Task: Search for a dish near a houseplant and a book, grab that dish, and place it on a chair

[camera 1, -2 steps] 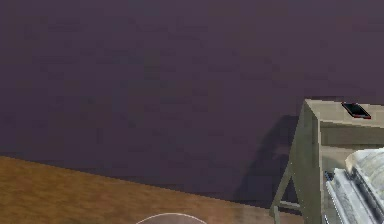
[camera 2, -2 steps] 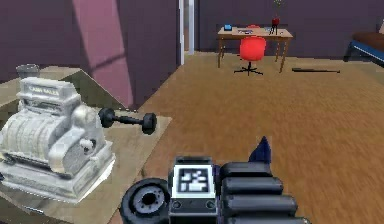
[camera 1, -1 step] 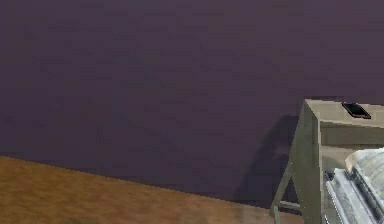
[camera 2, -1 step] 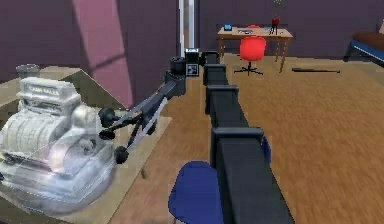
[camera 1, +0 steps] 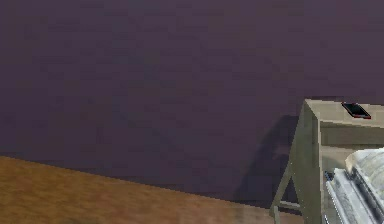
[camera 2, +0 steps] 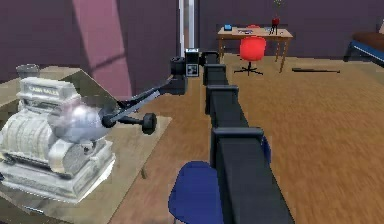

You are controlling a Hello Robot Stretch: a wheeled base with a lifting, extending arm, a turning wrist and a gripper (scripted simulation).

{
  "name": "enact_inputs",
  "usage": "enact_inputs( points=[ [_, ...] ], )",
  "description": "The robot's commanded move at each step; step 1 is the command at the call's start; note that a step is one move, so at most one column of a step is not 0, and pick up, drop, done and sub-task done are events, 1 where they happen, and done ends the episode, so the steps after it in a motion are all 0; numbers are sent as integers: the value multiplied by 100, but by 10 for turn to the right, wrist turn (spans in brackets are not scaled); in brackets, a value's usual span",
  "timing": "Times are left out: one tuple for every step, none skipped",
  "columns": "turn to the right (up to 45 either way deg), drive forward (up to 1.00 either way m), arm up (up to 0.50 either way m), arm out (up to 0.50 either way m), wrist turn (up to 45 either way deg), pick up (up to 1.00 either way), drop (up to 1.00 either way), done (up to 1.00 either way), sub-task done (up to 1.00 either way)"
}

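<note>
My arm rises from the bottom edge of the arm side view and reaches out over a light wooden table. The gripper points left from the arm's far end. At its fingers is a shiny grey rounded thing, in front of a grey-white cash register on the table. The gripper holds the rounded thing. A blue chair seat sits at the bottom, just left of the arm. A red chair stands far off at a desk.
A dark purple wall lies ahead above a strip of wood floor. The table's corner at the forward view's right carries a small dark flat thing. Open wood floor stretches right of the arm; a bed is far right.
</note>
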Motion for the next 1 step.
enact_inputs(
  points=[
    [0, 0, 0, 0, 450, 0, 0, 0, 0]
  ],
)
